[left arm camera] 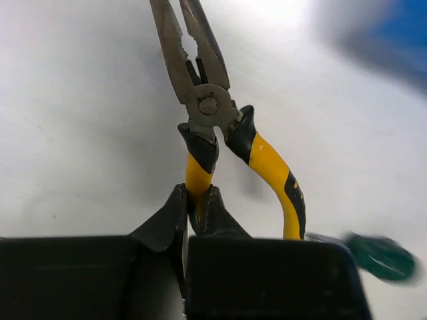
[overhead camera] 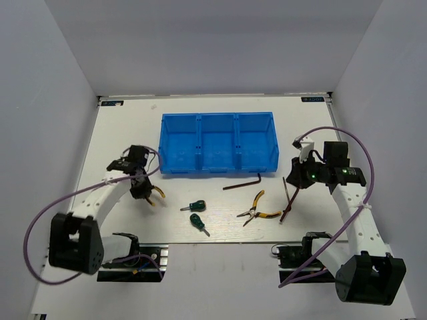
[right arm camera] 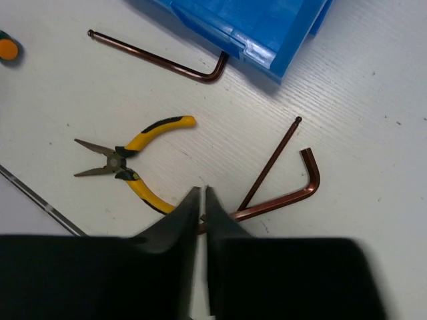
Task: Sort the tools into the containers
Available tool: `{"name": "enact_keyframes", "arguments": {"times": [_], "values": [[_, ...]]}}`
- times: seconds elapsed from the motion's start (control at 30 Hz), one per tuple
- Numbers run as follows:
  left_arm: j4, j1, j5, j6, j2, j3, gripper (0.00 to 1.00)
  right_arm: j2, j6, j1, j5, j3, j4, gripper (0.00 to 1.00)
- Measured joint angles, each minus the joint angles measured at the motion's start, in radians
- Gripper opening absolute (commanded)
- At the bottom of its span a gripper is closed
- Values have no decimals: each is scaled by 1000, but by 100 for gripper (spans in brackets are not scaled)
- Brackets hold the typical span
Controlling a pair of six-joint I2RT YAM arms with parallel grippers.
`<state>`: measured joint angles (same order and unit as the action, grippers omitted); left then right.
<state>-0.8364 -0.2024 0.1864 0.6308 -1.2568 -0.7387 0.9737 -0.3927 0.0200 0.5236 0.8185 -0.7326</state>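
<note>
The blue three-compartment bin stands at the back middle with nothing showing in it. My left gripper is shut on one handle of yellow pliers, gripped at the fingertips above the table. My right gripper is shut on nothing, above a dark hex key lying on the table. A thinner hex key crosses it; it is not held. On the table lie a third hex key, the second pliers and two green screwdrivers.
Purple cables loop beside both arms. White walls close in the table on three sides. The bin's near corner sits just beyond the third hex key. One screwdriver shows blurred below the held pliers.
</note>
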Motion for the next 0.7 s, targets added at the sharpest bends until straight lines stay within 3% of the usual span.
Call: {"name": "enact_keyframes", "arguments": {"times": [0.13,0.23,0.27,0.4,0.6,0.67,0.7], "values": [[-38,-10,-8,-73,121,-200,0,8,-28,0,1,0,0,0],[38,-10,-69,-162,132,-340,0,27,-38,0,1,0,2,0],[70,-11,-101,-193,113,-374,0,34,-38,0,1,0,3,4],[193,-31,-215,-294,-91,-507,0,78,-47,0,8,0,7,44],[271,-84,-259,-393,-471,-691,6,151,-65,-3,2,28,5,55],[275,-93,-247,-410,-549,-732,15,159,-68,-3,-6,38,6,58],[273,-99,-238,-415,-572,-742,27,158,-71,-3,-10,40,6,60]]}}
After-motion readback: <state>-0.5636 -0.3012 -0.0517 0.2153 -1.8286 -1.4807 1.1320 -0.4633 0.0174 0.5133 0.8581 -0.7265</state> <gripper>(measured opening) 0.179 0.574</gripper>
